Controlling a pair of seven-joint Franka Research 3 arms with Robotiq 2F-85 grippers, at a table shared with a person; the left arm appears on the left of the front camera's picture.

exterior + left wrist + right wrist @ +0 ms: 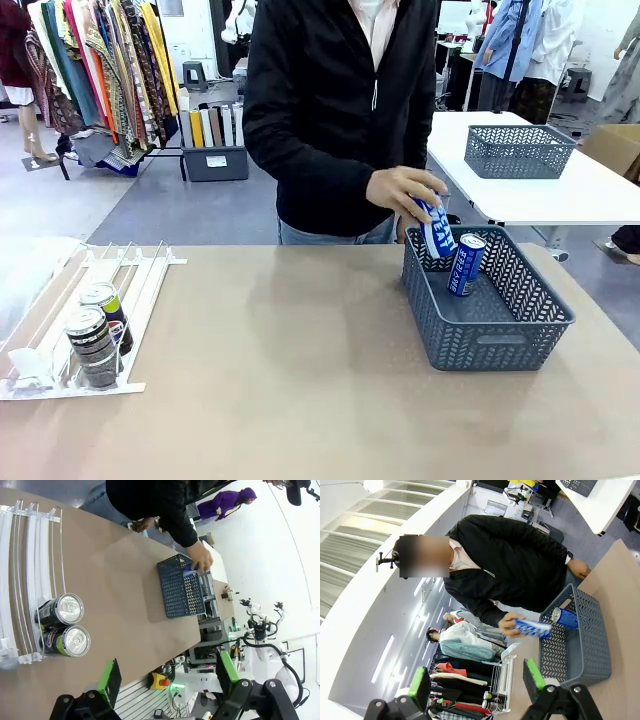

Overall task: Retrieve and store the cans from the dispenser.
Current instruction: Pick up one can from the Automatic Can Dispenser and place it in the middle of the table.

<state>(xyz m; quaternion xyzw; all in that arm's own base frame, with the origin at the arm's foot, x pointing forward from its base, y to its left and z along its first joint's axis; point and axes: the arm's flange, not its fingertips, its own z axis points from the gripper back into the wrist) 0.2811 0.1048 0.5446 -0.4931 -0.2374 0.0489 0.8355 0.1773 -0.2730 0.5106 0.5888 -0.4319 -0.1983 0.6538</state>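
Grey mesh basket (500,340) on table (300,380). Inside basket: one blue can (466,264), standing upright. Over basket's far-left corner: second blue can (436,228), tilted, gripped by person's hand (400,190). Well left of basket: dispenser (150,270), with Pepsi can (108,312) and dark patterned can (93,347) upright, one behind the other, at low end. Left gripper (167,677): fingers wide apart, empty, well away from basket. Right gripper (476,680): fingers apart, empty, clear of basket.

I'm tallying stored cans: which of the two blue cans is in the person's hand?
The blue can at the basket's far-left corner, gripped from above by the person's hand; the other blue can stands free inside the basket.
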